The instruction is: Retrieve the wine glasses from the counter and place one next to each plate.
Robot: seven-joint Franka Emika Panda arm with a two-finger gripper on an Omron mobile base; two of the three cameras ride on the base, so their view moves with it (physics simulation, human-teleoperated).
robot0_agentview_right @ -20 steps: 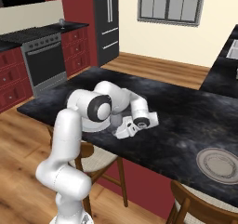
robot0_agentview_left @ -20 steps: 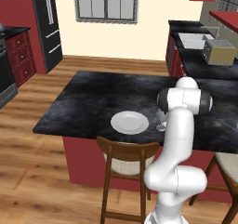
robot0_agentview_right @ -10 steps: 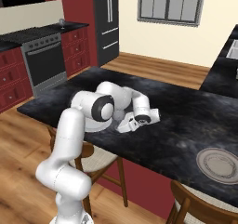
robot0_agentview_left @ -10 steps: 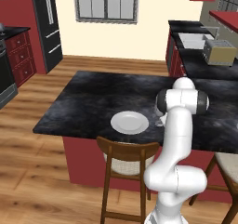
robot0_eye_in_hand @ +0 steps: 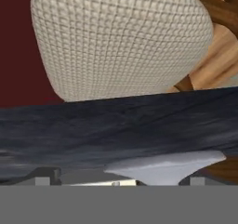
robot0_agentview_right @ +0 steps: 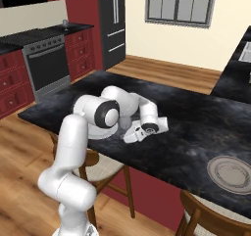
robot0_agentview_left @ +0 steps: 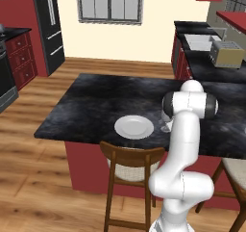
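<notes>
Two plates lie on the black marbled counter (robot0_agentview_left: 101, 98), and little has changed around them since a second ago: the base views are framed as before, and the arm has only shifted slightly, its hand a touch further from the elbow in the right base view, while the jaws have spread from nearly wide to fully wide. Counting: one plain white plate (robot0_agentview_left: 134, 127) near the counter's front edge, one greyish patterned plate (robot0_agentview_right: 231, 173) well apart from it along the same edge, and one wine glass (robot0_agentview_left: 166, 122) standing upright just beside the white plate, partly hidden by the arm. A second glass cannot be made out on this counter. Two wooden chairs with woven seats stand below the edge, the nearer chair (robot0_agentview_left: 130, 164) under the white plate. The gripper (robot0_agentview_right: 131, 134) lies low over the stone with its jaws fully apart, clamping nothing; in the hand view the glass's round foot (robot0_eye_in_hand: 165, 166) sits on the counter between the fingertips (robot0_eye_in_hand: 42, 179), whether touching them I cannot tell.
</notes>
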